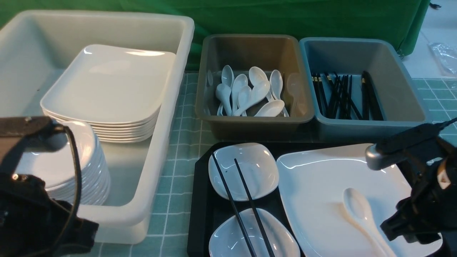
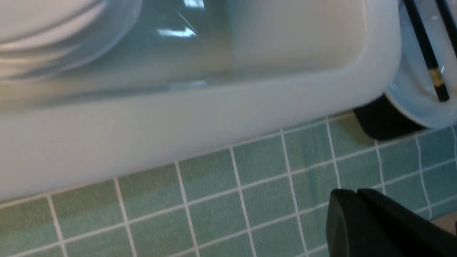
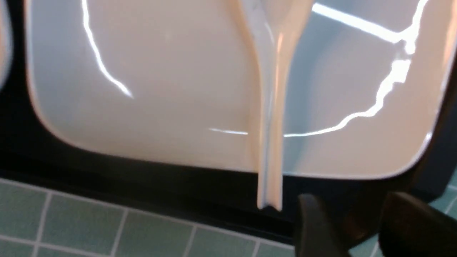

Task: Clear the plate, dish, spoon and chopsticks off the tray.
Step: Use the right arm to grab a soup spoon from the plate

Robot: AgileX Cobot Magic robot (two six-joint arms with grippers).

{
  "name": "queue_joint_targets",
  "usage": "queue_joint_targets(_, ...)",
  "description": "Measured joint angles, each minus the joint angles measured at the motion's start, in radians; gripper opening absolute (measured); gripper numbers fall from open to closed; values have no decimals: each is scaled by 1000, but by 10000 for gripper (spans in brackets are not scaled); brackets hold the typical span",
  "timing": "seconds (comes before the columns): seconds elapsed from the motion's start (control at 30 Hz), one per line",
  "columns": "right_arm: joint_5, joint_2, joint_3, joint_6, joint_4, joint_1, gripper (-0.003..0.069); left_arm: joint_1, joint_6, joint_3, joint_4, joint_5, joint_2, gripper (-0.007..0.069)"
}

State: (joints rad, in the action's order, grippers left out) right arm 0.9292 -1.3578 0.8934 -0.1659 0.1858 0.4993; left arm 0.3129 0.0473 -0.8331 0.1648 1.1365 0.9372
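Observation:
The black tray (image 1: 201, 214) lies front centre-right. On it are two small white dishes (image 1: 262, 171) (image 1: 225, 239) with the black chopsticks (image 1: 250, 200) lying across both. The large white plate (image 1: 321, 185) fills the tray's right side, and the white spoon (image 1: 360, 210) lies on it. My right gripper (image 1: 389, 228) is open and empty at the plate's near right edge. In the right wrist view the right gripper (image 3: 357, 214) sits just beside the end of the spoon handle (image 3: 269, 125), over the tray rim (image 3: 142, 178). My left gripper (image 2: 357, 192) is shut and empty over the cloth beside the white tub.
A white tub (image 1: 167, 117) on the left holds stacked large plates (image 1: 107, 82) and stacked small dishes (image 1: 85, 167). Behind the tray, a brown tub (image 1: 250, 46) holds spoons and a blue-grey tub (image 1: 357, 53) holds chopsticks. A green checked cloth (image 1: 178, 171) covers the table.

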Motion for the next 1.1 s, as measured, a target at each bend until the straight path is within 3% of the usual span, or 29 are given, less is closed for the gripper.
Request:
queue_joint_targets(0.17, -56, -126, 0, 0, -12, -16, 337, 142, 93, -1, -9, 3, 2, 0)
queue_joint_targets(0.27, -93, -194, 0, 0, -16, -16, 414, 233, 129, -1, -9, 15, 36, 0)
queue_joint_targets(0.4, -128, -253, 0, -6, -18, -16, 479, 295, 146, -1, -13, 22, 99, 0)
queue_joint_targets(0.53, -164, -291, 1, -16, -18, -16, 482, 307, 152, -1, -16, 4, 138, 0)
queue_joint_targets(0.57, -171, -299, 1, -18, -18, -16, 475, 307, 154, -1, -17, -3, 143, 0)
queue_joint_targets(0.63, -187, -322, 1, -26, -26, -16, 376, 308, 158, -1, -22, -29, 149, 0)
queue_joint_targets(0.67, -188, -324, 1, -26, -26, -16, 365, 308, 158, -1, -22, -31, 149, 0)
queue_joint_targets(0.7, -189, -327, 1, -26, -27, -16, 313, 308, 160, -2, -23, -31, 149, 0)
queue_joint_targets(0.73, -196, -330, 1, -26, -28, -16, 172, 308, 160, -6, -29, -34, 149, 0)
queue_joint_targets(0.87, -190, -323, 17, -17, -46, -16, 153, 308, 160, -10, -41, -38, 149, 0)
queue_joint_targets(1.1, -178, -211, 212, 133, -268, -16, 157, 308, 162, -10, -63, -52, 149, 0)
